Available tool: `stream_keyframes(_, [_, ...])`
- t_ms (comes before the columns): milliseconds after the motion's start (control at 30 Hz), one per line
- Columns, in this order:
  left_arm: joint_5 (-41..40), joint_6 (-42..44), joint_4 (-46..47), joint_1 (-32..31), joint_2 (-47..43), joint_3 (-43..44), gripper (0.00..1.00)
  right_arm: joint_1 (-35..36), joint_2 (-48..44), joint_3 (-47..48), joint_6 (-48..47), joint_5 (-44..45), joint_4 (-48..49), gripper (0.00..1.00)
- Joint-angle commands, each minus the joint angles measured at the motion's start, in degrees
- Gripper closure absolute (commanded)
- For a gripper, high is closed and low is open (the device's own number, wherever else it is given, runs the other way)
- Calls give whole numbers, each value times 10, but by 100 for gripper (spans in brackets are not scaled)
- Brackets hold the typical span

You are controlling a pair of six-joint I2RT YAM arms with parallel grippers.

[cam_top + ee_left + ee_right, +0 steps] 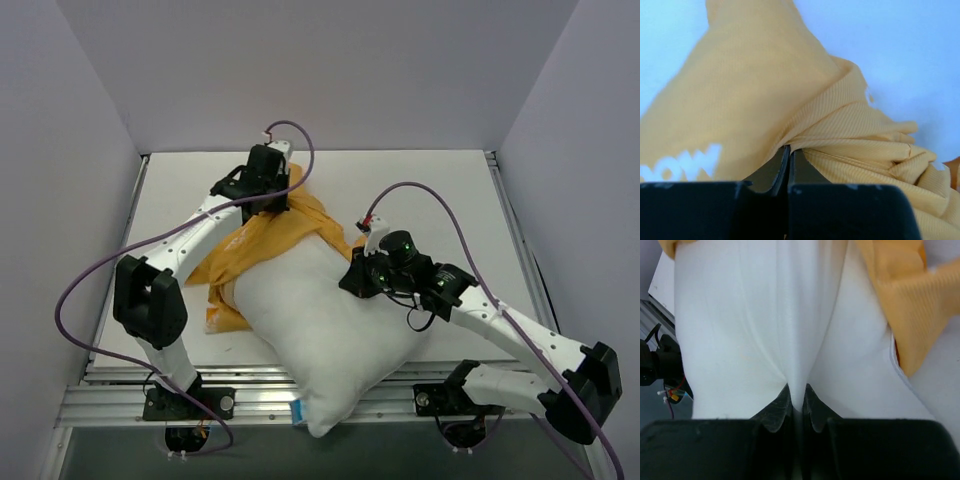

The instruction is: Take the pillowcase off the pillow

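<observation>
Here the left end effector [788,150] pinches the pillowcase [755,90]; the right end effector [797,390] pinches the pillow [755,315]

The white pillow [325,330] lies mostly bare (blue tag [297,408] at its near corner); the orange pillowcase [262,243] bunches round its far end, left gripper [275,203] on it, right gripper [355,280] at the pillow's right edge

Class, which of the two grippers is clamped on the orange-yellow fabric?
The left gripper: it pinches a fold of the pillowcase, while the right gripper pinches the white pillow.
</observation>
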Motion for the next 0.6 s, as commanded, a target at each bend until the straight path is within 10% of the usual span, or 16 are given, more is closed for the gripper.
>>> stream_keyframes(0, [-211, -58, 39, 96, -38, 17, 98, 6, -60, 29, -10, 7, -171, 100])
stream_keyframes(567, [-276, -74, -28, 252, 24, 58, 98, -69, -137, 250, -59, 125, -406, 100])
